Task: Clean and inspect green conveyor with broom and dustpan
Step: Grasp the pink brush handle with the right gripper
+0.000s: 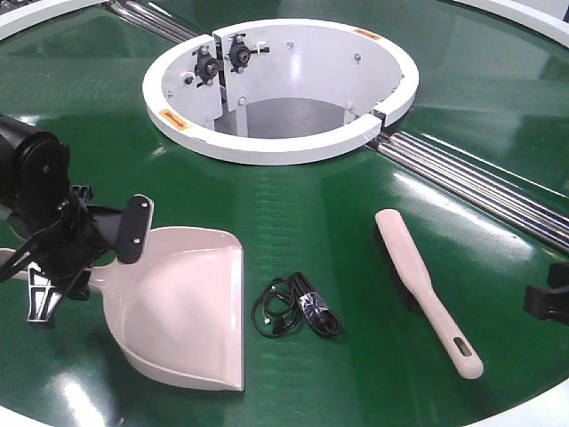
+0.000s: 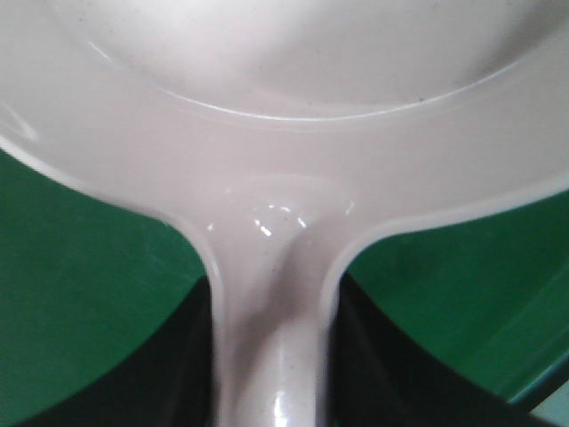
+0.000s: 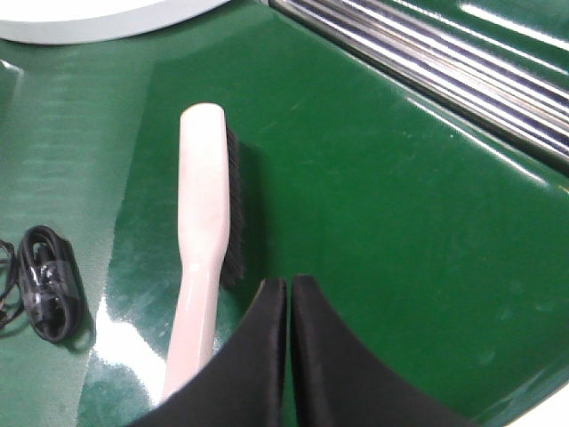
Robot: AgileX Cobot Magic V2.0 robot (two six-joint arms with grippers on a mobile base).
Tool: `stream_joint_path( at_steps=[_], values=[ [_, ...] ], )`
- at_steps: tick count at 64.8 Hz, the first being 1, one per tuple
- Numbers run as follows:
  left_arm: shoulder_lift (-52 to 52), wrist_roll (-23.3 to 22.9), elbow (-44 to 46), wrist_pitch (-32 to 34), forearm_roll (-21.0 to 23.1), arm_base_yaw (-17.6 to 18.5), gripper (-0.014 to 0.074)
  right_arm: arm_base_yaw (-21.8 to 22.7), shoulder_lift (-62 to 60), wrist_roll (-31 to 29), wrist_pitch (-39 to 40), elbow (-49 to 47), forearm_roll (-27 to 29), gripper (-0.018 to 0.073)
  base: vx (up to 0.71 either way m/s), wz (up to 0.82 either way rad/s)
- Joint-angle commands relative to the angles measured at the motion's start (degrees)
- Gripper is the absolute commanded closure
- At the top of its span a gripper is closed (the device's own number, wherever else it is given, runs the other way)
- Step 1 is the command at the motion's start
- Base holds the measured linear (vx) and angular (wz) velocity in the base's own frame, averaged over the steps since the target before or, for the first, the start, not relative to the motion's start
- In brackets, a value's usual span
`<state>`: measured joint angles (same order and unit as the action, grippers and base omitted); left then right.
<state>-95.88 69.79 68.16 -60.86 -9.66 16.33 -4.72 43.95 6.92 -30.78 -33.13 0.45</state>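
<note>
Item 1: the green conveyor [image 1: 293, 213]. Glossy dark-green belt filling the scene, with ceiling light reflected in it. A white ring [image 1: 284, 147] frames the central opening at the far side. The silver rails [image 1: 480, 182] run from the ring's right edge towards the near right.

Item 2: the dustpan [image 1: 191, 302]. Pale pink-beige scoop lying on the belt at the near left, its wide mouth towards the right. Its handle points left and runs off the frame edge.

Item 3: the left gripper [image 2: 276, 356]. Black, set over the dustpan's handle just behind the scoop. The wrist view shows the handle running between the two dark fingers [image 2: 178, 365], which press against it on either side, so the pan is grasped.

Item 4: the broom [image 1: 427, 289]. Slim pale brush lying on the belt at the near right, well apart from the dustpan. Its dark bristles show along one side, and the slotted handle end lies nearest the belt's edge. Nothing touches it.

Item 5: the right gripper [image 3: 290, 289]. Clenched, its tips together with only a thin slit between, holding nothing. It sits just beside the broom's handle, above the belt.

Item 6: a black cable bundle [image 1: 298, 307]. Coiled loosely on the belt between dustpan and broom, touching neither.
</note>
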Motion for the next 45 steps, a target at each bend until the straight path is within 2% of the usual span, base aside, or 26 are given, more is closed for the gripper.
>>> stream_joint_path(
  at_steps=[1,16,26,34,45],
  values=[
    [2.10,0.31,1.68,-0.60,0.43,0.46,0.0602,-0.04,0.10,-0.71,3.78,-1.99,0.29,0.0568,0.00,0.00],
    [2.10,0.31,1.68,-0.60,0.43,0.46,0.0602,-0.04,0.10,-0.95,3.11,-1.91,-0.45,0.0564,0.00,0.00],
    [2.10,0.31,1.68,-0.60,0.43,0.46,0.0602,-0.04,0.52,-3.77,0.65,-3.38,-0.45,0.0527,0.00,0.00],
    [2.10,0.31,1.68,-0.55,0.43,0.46,0.0603,-0.04,2.12,-6.92,-4.84,-6.56,-0.45,0.0405,0.00,0.00],
    [2.10,0.31,1.68,-0.55,0.43,0.46,0.0603,-0.04,6.96,-7.87,-11.25,-11.18,1.50,0.0150,0.00,0.00]
  ],
)
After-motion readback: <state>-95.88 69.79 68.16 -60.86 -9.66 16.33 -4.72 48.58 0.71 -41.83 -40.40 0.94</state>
